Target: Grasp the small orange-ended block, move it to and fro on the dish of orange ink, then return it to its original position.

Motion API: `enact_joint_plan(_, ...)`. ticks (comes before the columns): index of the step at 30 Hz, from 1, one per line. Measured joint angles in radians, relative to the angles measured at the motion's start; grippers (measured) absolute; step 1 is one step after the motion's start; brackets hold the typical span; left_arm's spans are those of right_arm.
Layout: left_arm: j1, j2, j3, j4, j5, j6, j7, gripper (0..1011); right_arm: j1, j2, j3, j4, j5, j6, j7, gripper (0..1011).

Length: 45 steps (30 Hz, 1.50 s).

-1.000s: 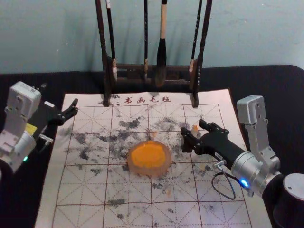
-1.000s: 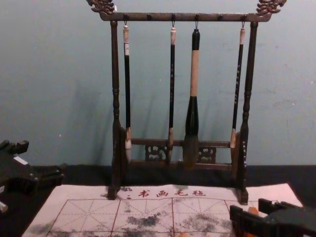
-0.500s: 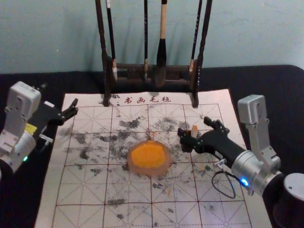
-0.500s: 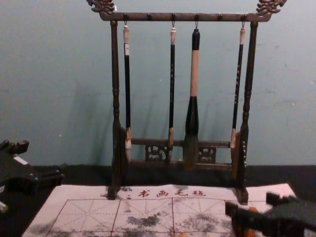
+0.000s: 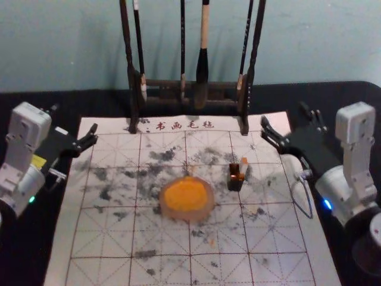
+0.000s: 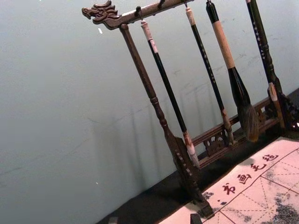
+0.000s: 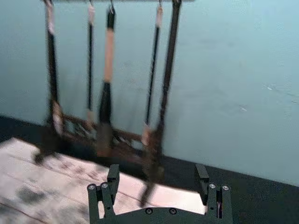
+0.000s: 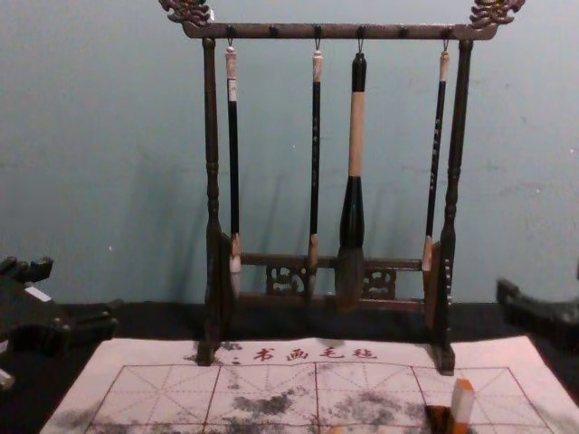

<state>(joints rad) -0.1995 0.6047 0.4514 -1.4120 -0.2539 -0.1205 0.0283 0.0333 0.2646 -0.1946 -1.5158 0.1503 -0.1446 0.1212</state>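
The right end effector (image 5: 286, 117) is over the mat's far right corner, its two fingers well apart and nothing between them — the right wrist view shows the same wide gap, with the brush stand and pale blue wall beyond. Nearer the middle of the mat, well apart from that end effector, the orange-ended block (image 8: 463, 402) stands nearly upright with a slight lean, orange end up, right at a small dark holder (image 5: 235, 183); whether it sits inside the holder or against its outer side, I cannot tell. To the left of the holder, with bare mat between, lies the round dish (image 5: 206, 211), orange ink (image 5: 186, 195) spread across its middle. The mat (image 5: 107, 238) is pale, ruled in red squares with dashed guides, smudged black in many places and marked with a line of red characters along its far side. At its far left edge is the left end effector (image 5: 75, 119), parked with its fingers spread. Across the back of the mat stands the dark wooden brush stand (image 8: 289, 32), carrying four hanging brushes — three slim ones and one thick brush (image 8: 354, 203). Black cloth covers the surface (image 5: 339, 98) around the mat.
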Motion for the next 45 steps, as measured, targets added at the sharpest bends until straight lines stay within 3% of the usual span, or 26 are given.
enact_joint_plan(5,0.0,0.0,0.0,0.0,0.0,0.0,0.0,1001,0.003,0.009,-0.001,0.085,-0.075,-0.021,-0.02,1003)
enact_joint_plan(11,0.0,0.0,0.0,0.0,0.0,0.0,0.0,1001,0.002,0.008,-0.005,0.131,-0.106,-0.007,-0.009,1003)
enact_joint_plan(45,0.0,0.0,0.0,0.0,0.0,0.0,0.0,1001,0.001,0.009,-0.005,0.121,-0.1,-0.009,-0.011,1002)
